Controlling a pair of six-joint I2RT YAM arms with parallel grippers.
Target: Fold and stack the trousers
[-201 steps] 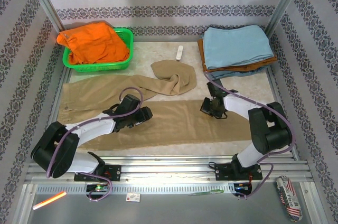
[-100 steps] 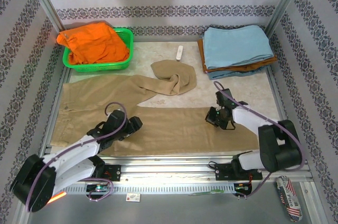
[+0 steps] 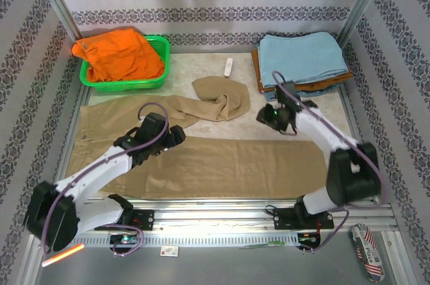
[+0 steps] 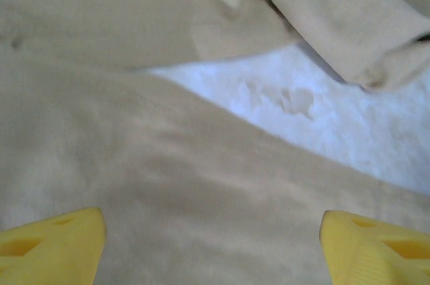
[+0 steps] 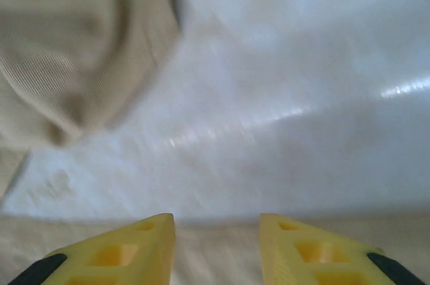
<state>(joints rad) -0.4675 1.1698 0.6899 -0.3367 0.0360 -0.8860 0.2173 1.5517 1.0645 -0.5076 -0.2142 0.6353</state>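
Plainly, the green basket [image 3: 127, 85] holds an orange garment [image 3: 117, 56]; left tool [image 4: 211, 224] wide, right tool [image 5: 216, 224] narrowly open.

green basket [image 3: 134, 85] holding orange garment [image 3: 119, 56], folded light-blue cloth [image 3: 302, 58]

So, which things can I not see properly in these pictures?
- Top view: the light-blue cloth covers the folded stack below it; how many layers lie there is unclear.
- Top view: the small white object is too small to identify.
- Top view: the left arm hides part of the trousers.
- Right wrist view: blurred, so the trousers' fold shows no detail.
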